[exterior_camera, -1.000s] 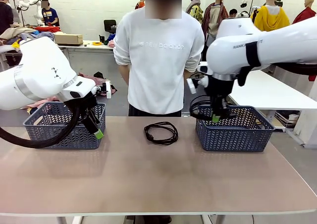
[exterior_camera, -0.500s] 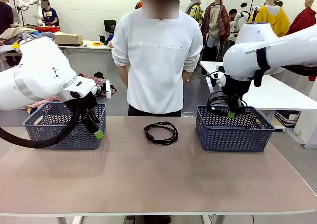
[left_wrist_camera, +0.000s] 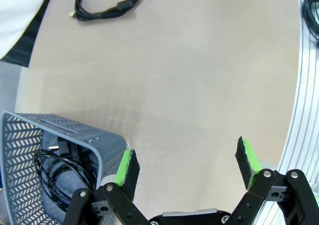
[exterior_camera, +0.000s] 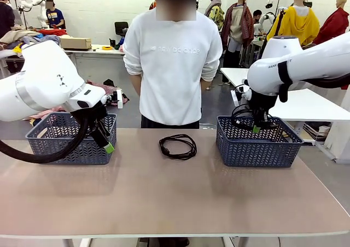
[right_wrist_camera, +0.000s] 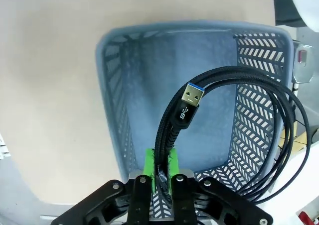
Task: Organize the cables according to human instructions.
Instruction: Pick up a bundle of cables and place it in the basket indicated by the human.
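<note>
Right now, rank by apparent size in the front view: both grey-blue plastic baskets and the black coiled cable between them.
Tied largest, alike: left grey-blue plastic basket, right grey-blue plastic basket.
Smallest: black coiled cable.

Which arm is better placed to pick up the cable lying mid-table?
Left, I'd say. The left gripper is open and empty, facing the mid-table cable; the right gripper is shut on another cable over the right basket.

- Three coiled black cables: a loose cable (exterior_camera: 178, 147) on the surface (exterior_camera: 164, 203), a stowed cable (left_wrist_camera: 52, 170) inside the left basket (exterior_camera: 44, 137), and a held cable (right_wrist_camera: 169, 135) hanging above the right basket (exterior_camera: 257, 148).
- Two grey-blue plastic baskets with woven-pattern walls.
- Two white robot arms: left arm (exterior_camera: 44, 77), right arm (exterior_camera: 306, 61).
- One person (exterior_camera: 172, 66) standing across the surface.
</note>
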`<state>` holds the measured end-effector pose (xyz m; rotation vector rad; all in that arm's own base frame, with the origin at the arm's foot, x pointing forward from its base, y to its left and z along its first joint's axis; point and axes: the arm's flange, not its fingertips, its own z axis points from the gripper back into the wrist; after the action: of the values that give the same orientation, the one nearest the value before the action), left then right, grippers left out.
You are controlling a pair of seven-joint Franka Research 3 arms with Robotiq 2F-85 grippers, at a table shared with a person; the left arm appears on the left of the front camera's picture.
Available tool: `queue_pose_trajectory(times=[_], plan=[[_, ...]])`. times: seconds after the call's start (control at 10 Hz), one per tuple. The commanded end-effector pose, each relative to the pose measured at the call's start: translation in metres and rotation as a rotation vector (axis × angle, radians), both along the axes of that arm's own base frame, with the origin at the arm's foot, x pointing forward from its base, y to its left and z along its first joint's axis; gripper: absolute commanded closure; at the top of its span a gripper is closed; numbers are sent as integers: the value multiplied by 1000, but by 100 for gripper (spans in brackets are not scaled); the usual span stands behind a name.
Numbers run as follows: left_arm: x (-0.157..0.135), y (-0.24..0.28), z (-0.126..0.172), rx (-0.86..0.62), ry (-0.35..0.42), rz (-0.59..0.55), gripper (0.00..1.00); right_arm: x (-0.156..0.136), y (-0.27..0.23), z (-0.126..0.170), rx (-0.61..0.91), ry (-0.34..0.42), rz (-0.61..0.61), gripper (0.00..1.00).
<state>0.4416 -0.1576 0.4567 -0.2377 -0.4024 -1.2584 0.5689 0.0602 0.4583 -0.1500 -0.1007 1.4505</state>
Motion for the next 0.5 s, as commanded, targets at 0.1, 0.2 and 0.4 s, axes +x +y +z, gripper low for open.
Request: queue_pose_trajectory(times=[0.1, 0.2, 0.4], plan=[[-1, 1, 1, -2, -3, 1, 0, 22, -6, -3, 13, 10, 18, 100], [-1, 1, 1, -2, -3, 1, 0, 23, -5, -6, 22, 18, 23, 100], [-1, 1, 1, -2, -3, 1, 0, 27, -7, -12, 17, 22, 11, 100]])
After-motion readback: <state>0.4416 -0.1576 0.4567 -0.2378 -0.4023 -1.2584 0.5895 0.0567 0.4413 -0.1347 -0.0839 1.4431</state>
